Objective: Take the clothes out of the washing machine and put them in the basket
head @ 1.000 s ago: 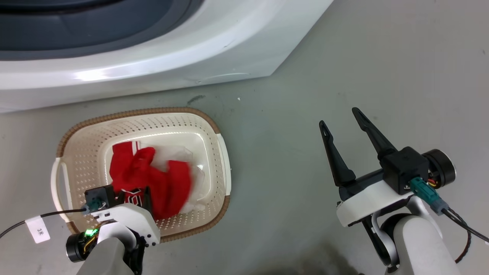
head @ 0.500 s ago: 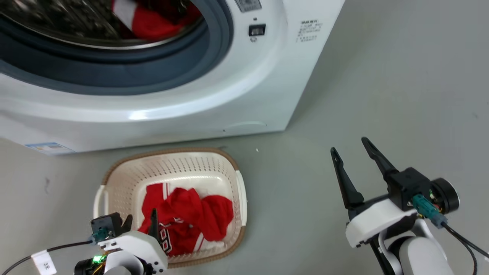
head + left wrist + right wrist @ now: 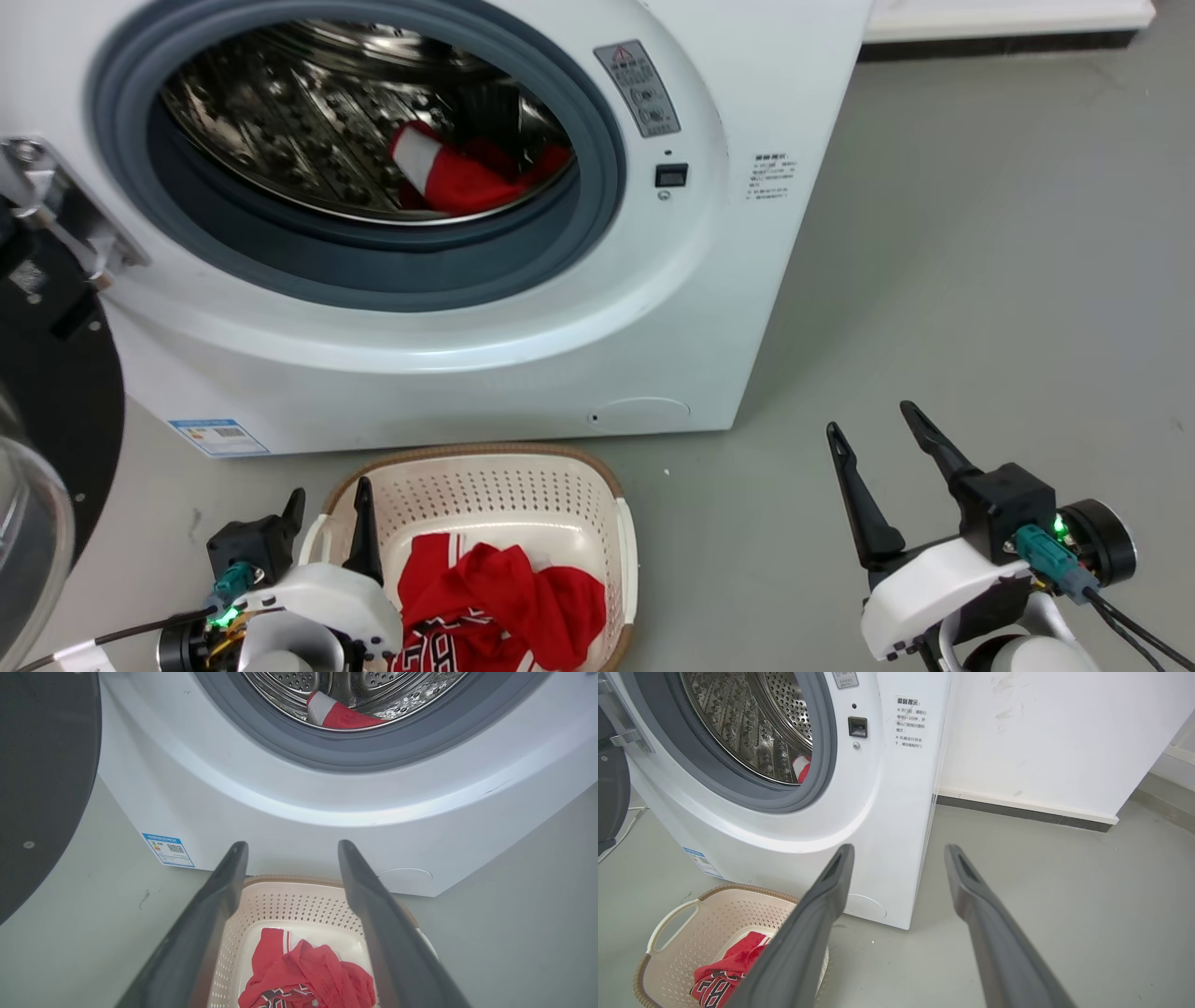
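The white washing machine (image 3: 523, 308) stands with its round port uncovered. A red garment with a white band (image 3: 457, 177) lies low in the steel drum, also seen as red cloth (image 3: 338, 714) in the left wrist view. On the floor in front sits the cream basket (image 3: 523, 481) holding red clothes (image 3: 504, 607), one with white lettering. My left gripper (image 3: 329, 506) hovers open over the basket's left rim, nothing between its fingers. My right gripper (image 3: 873, 420) is open and empty above bare floor, to the right of the basket (image 3: 668, 952).
The machine's black-framed glass door (image 3: 47, 429) hangs swung out at the far left. A white wall with a dark skirting (image 3: 1027, 812) runs behind the machine on the right. Grey floor (image 3: 980, 280) stretches to the right of the machine.
The head camera has tilted up, bringing the drum and the door into view. The left gripper has risen from the red clothes in the basket to its left rim.
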Controlling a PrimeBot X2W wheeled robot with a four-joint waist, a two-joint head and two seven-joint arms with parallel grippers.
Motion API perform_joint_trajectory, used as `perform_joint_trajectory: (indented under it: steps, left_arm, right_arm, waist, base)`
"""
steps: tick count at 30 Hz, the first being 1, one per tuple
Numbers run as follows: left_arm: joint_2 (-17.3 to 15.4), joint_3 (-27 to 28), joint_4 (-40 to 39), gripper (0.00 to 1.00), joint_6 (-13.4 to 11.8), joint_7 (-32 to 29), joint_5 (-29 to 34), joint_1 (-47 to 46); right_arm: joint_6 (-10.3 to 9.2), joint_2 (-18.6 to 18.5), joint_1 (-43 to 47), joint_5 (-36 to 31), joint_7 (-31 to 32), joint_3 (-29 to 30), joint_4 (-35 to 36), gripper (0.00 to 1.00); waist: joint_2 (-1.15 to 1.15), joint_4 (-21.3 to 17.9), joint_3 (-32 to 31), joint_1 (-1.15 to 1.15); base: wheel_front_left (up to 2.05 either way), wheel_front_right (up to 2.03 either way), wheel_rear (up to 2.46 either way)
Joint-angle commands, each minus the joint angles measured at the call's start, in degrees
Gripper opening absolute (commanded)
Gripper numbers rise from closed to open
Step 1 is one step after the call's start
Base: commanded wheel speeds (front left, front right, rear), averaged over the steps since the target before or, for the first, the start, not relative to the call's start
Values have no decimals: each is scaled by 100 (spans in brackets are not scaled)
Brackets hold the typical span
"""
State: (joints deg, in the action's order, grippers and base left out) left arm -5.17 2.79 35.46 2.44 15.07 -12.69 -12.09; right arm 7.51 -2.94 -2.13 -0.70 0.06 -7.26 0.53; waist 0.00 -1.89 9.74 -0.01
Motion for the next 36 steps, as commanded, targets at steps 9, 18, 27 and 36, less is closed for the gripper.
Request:
perform_joint_trajectory:
  steps: [9, 18, 27, 36]
  left_arm:
    - [-33, -35, -677, 100, -1, 14, 348, -303]
    - [-137, -227, -396, 100, 94, -5, 504, -1169]
    - [-261, -290, 433, 100, 195, -317, 363, -2301]
    - [-473, -336, 1056, 100, 312, -619, 217, -3611]
  right_arm:
    - [-4, 10, 250, -71, 123, 191, 170, 100]
    - [-4, 12, 222, -32, 164, 118, 254, 100]
    - [-4, 12, 47, -3, 100, 71, 359, 100]
    - [-4, 12, -357, -112, 97, -111, 590, 100]
  waist:
    - [0, 206, -388, 1]
    - [0, 102, -359, 1]
    - [0, -104, 150, 1]
    - [0, -199, 1197, 1]
  base:
    - [0, 0, 0]
    - [0, 0, 0]
    - [0, 0, 0]
    - [0, 0, 0]
